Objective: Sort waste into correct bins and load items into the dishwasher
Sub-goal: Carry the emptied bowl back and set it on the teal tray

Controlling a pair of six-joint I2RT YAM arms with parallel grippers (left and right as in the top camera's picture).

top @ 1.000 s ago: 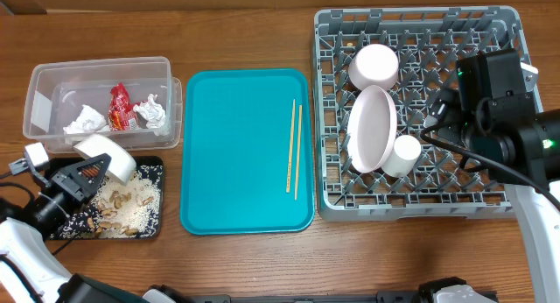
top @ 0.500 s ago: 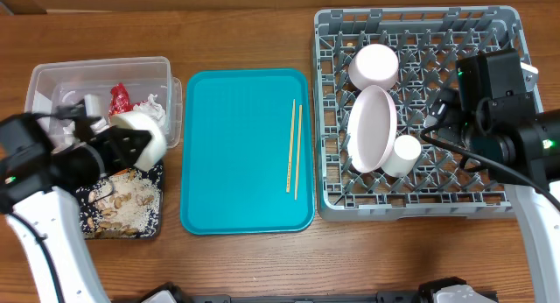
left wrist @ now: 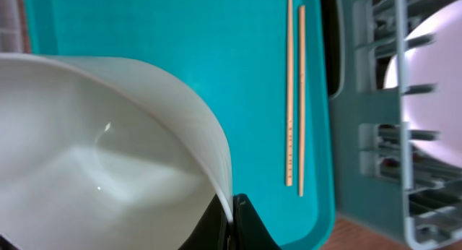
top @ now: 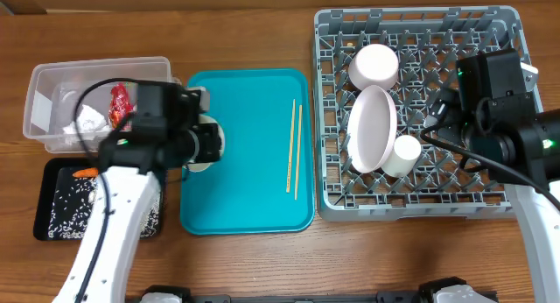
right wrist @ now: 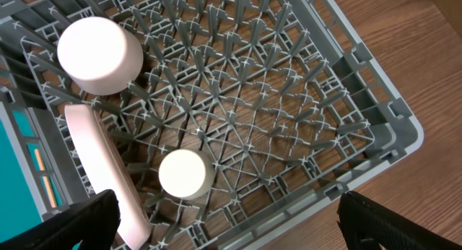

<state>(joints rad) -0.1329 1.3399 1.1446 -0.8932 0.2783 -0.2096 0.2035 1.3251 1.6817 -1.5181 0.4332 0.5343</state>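
The table (top: 254, 23) carries the same layout as a second ago. What has changed is the left arm, which has swung from the black tray (top: 51, 217) at the lower left up to the left edge of the teal tray (top: 245, 172).

The rack (top: 411, 208) on the right looks as it did. In it the plate (top: 371, 130) stands on edge among the pegs, the other bowl (top: 374, 66) sits upside down behind the plate, and the cup (top: 406, 154) is upside down just beside the plate. The right gripper (right wrist: 227, 207) hangs over the rack where it was, fingers spread wide and holding nothing.

The tub (top: 44, 119) holds a tissue (top: 87, 119) and the red wrapper (top: 119, 104). The arm now crosses the tub's right end and hides what is there.

The black tray, covered by the arm earlier, now shows pale speckled scraps (top: 66, 202) and a carrot (top: 85, 172) at its top edge. The arm may hide more scraps on the right.

The left gripper (left wrist: 231, 225) has its fingers pressed together on the rim of the bowl (left wrist: 86, 156). The bowl is tipped with its mouth toward the wrist camera and looks empty. It was over the black tray earlier and is now above the teal tray.

The chopsticks (top: 294, 150) lie side by side (nearly parallel) on the right part of the teal tray and have not moved.
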